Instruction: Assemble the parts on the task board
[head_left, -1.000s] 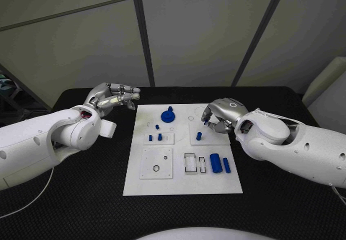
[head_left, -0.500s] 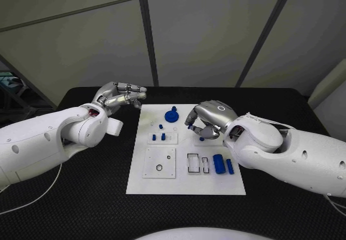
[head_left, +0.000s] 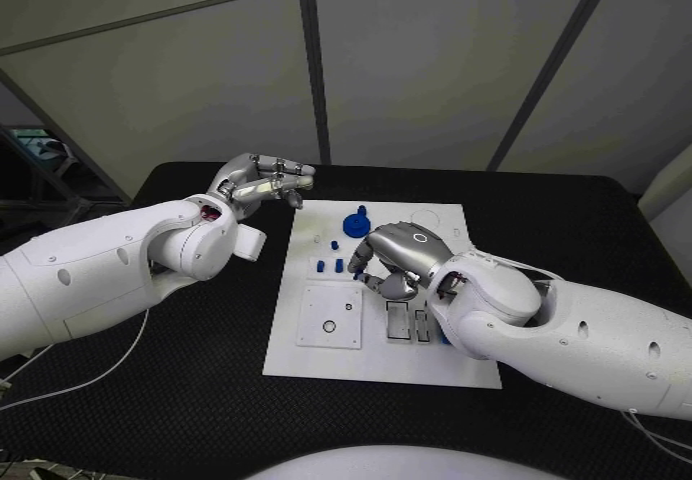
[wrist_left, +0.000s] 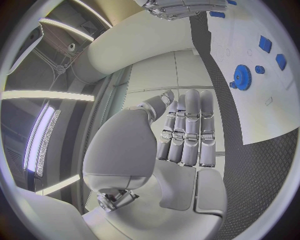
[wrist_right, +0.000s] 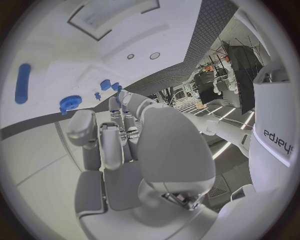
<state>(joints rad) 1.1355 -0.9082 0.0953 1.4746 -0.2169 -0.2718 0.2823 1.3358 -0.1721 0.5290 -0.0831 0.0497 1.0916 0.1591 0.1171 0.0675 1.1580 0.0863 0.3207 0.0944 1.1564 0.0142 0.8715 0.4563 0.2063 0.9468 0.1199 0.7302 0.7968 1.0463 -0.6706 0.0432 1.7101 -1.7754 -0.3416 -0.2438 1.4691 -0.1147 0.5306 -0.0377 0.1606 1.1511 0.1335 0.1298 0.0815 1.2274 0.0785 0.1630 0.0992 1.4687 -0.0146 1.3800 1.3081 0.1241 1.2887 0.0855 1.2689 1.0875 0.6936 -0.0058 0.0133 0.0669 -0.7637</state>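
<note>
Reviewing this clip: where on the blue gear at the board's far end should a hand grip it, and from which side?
Judging by its pose, the blue gear lies flat with a knob at its far edge; pinching that knob from straight above looks best, since the toothed rim sits against the task board.

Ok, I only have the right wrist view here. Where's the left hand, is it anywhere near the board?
Observer: The left hand is off the task board, over the black table by the board's far left corner.
Operator: Is it holding a part?
Observer: No. The left wrist view shows its fingers stretched out side by side with nothing in them.
</note>
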